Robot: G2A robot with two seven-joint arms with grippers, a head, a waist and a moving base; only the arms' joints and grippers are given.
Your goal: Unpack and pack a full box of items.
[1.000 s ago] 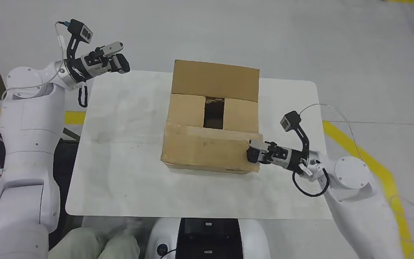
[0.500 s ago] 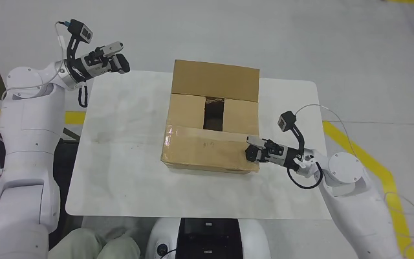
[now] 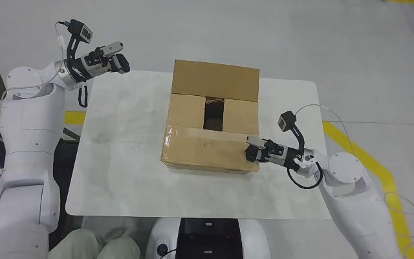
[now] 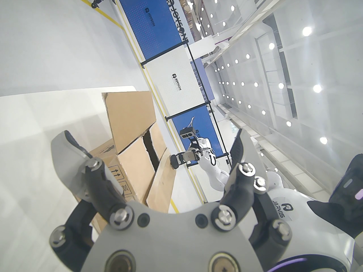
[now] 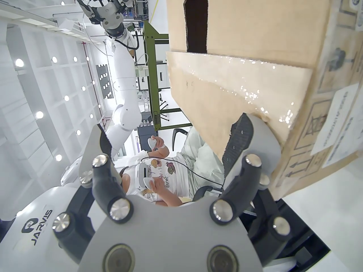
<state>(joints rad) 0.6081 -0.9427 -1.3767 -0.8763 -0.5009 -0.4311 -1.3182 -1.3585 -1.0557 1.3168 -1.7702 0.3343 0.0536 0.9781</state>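
Top view: a cardboard box (image 3: 194, 107) is seen on the middle of the white table (image 3: 123, 168). Its far flap (image 3: 217, 78) is laid open and outward. The two inner flaps are folded down with a dark gap (image 3: 214, 114) between them. The near flap (image 3: 207, 144) is leaned in over the opening (not flat). The right gripper (image 3: 252, 151) is placed at the near right corner of the box, against that flap's end. The left gripper (image 3: 120, 59) is held over the table's far left corner, well apart from the box.

Left wrist view: the left gripper (image 4: 153, 140) is seen with its fingers spread wide and nothing between them. The box (image 4: 130, 120) is seen beyond it, and the right gripper (image 4: 176, 161) farther off at the near flap's edge.

Right wrist view: the right gripper (image 5: 170, 127) is opened wide and nothing is clamped. One finger (image 5: 241, 142) is laid against the corner of the near flap (image 5: 227, 91) (glossy tape on its face). The gap (image 5: 195, 15) is seen beyond.
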